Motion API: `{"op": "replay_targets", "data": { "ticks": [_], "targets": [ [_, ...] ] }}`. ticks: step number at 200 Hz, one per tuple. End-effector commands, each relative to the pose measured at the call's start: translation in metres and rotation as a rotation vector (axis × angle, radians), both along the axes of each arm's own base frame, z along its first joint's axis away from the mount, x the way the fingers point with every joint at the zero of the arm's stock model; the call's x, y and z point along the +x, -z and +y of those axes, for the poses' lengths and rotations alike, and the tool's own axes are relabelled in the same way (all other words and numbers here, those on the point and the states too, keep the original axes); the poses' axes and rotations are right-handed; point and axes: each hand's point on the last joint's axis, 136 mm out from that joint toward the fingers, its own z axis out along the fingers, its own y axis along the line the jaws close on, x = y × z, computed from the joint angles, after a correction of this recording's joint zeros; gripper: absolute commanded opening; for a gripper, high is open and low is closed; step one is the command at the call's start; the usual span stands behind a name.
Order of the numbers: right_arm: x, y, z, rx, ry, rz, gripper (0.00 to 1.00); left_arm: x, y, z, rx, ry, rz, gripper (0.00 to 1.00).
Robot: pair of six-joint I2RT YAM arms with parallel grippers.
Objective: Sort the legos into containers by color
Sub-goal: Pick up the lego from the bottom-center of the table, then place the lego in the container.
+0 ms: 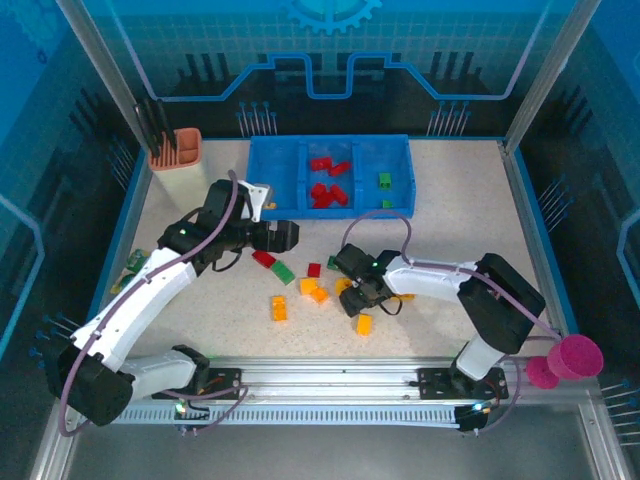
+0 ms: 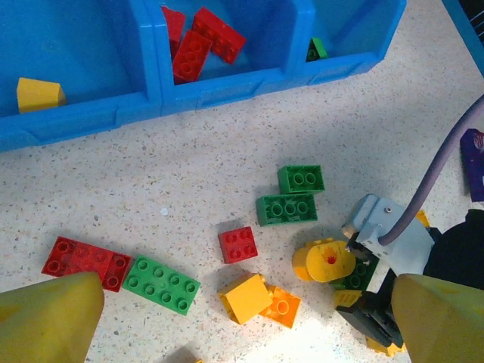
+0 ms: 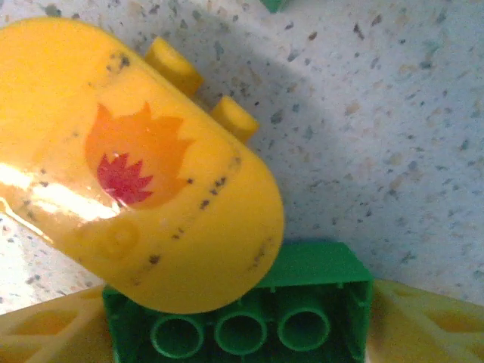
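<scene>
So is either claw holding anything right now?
Left gripper: nothing. Right gripper straddles a green brick at its two ends; a firm grip cannot be told.

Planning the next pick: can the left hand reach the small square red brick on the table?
Likely yes: the open left hand hovers near the square red brick, which touches no other brick.

Bright, even overhead light on the speckled tabletop [image 1: 450, 200], with soft shadows. In the right wrist view, white glare streaks the slightly soft round yellow piece [image 3: 136, 166].
</scene>
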Motion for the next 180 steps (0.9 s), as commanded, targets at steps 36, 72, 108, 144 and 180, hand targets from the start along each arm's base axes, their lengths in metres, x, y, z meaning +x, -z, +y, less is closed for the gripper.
{"op": "replay_targets", "data": {
  "ticks": [36, 72, 108, 144, 180],
  "targets": [
    [0.009, -0.018, -0.006, -0.031, -0.015, -0.022, 0.54, -0.001, 0.044, 0.028, 0.083, -0.19, 0.119, 0.99],
    [0.052, -0.081, -0.013, 0.098, 0.03, -0.143, 0.49, 0.002, 0.062, 0.036, 0.071, -0.296, 0.168, 0.99],
    [0.122, -0.144, -0.039, 0.159, 0.098, -0.331, 0.48, 0.009, 0.075, 0.052, 0.022, -0.433, 0.212, 0.99],
    [0.202, -0.172, -0.066, 0.183, 0.195, -0.465, 0.47, 0.013, 0.108, 0.059, 0.015, -0.519, 0.329, 0.99],
    [0.264, -0.156, -0.072, 0.114, 0.172, -0.505, 0.46, 0.011, 0.146, 0.066, 0.085, -0.616, 0.478, 0.99]
  ]
}}
